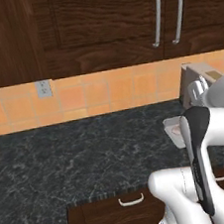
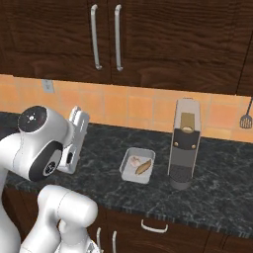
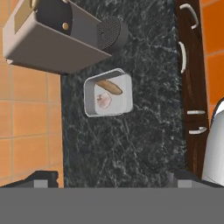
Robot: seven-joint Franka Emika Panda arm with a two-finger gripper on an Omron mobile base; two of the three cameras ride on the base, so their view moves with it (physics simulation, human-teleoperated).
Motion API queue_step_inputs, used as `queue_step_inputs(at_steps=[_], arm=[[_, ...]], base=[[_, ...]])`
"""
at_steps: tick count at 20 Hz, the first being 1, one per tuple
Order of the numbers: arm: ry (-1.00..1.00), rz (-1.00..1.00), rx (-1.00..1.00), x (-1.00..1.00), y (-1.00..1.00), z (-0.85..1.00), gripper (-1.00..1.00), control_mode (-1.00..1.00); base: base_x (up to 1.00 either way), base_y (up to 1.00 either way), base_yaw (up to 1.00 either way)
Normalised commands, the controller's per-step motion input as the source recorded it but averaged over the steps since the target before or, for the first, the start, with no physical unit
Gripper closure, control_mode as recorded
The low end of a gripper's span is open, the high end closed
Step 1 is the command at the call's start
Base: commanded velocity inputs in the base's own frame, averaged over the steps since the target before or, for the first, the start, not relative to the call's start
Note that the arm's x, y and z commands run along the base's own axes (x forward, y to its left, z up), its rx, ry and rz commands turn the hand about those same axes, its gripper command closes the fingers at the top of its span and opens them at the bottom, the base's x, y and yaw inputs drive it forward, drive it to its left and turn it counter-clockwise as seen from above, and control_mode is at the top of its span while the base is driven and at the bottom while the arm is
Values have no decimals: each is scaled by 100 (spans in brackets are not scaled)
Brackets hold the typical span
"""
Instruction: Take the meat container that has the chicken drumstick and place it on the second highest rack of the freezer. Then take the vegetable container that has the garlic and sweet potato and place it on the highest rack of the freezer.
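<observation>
Hovering above the dark marbled counter [image 3: 144,131], the gripper [image 3: 111,181] had its two dark fingertips [image 3: 41,178] spread wide apart at the bottom of the hand view, with nothing between them. Ahead of it, toward twelve o'clock in that view, sat the vegetable container [image 3: 108,92], a pale rounded tray resting flat on the stone. Inside lay the sweet potato [image 3: 109,86], an orange-tan tapered root, and just beside it the garlic [image 3: 103,100], a pale pinkish bulb; whether the two touched could not be told. Beyond the tray, at about eleven o'clock, stood a grey coffee machine [image 3: 57,37] with its round dark base near the container's far edge but apart from it.

From the right base view, the same container [image 2: 138,165] lay near the centre of the counter [image 2: 217,188], with the root [image 2: 144,167] at its three o'clock side and the bulb [image 2: 134,160] at nine o'clock. The coffee machine [image 2: 184,143] stood upright at the tray's three o'clock, close by. The white arm [image 2: 44,148] rose at nine o'clock, well apart from the tray.

In the left base view, the arm [image 1: 207,136] covered most of the container [image 1: 173,131], leaving only a corner visible at its nine o'clock side. Dark wooden cabinets [image 1: 97,26] with silver handles hung above an orange tiled backsplash [image 1: 96,93].
</observation>
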Motion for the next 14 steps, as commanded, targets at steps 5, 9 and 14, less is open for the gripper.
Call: queue_step_inputs(at_steps=[5, 9, 14], arm=[[0, 0, 0, 0, 0, 0, -100, 100], [7, 0, 4, 22, -58, -18, -100, -100], [13, 0, 1, 59, -95, -40, -100, -100]], base=[[0, 0, 0], [0, 0, 0], [0, 0, 0]])
